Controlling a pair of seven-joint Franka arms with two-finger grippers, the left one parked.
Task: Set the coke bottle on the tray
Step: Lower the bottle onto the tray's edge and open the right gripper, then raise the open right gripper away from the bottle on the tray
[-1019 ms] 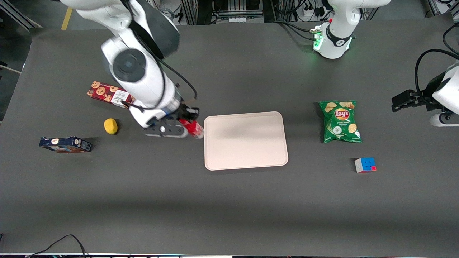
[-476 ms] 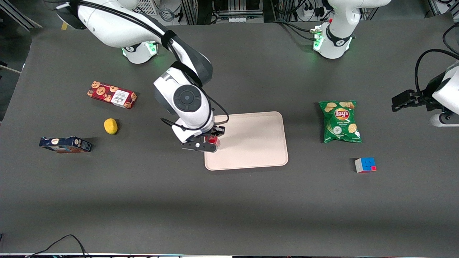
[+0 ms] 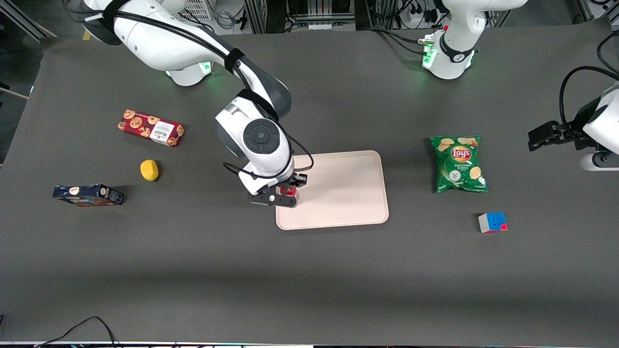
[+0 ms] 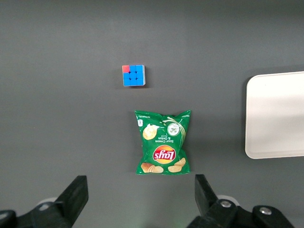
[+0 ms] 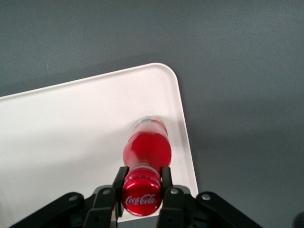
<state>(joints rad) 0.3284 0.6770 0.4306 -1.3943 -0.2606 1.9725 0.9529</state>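
Over the tray (image 3: 348, 193), gripper (image 5: 141, 189) clamps coke bottle (image 5: 147, 147) (upright).

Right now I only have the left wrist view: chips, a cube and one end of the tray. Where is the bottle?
Observer: The coke bottle is held by the gripper, whose fingers are shut on its neck just below the cap.
Operator: Is it over the tray?
Observer: Yes. It hangs upright with its clear base over the tray, near the rim at the working arm's end.
Operator: Has it landed?
Observer: I cannot tell whether the base touches the tray surface.
Operator: Anything else on the tray?
Observer: No. The nearest other thing is the chip bag, lying on the table toward the parked arm's end.
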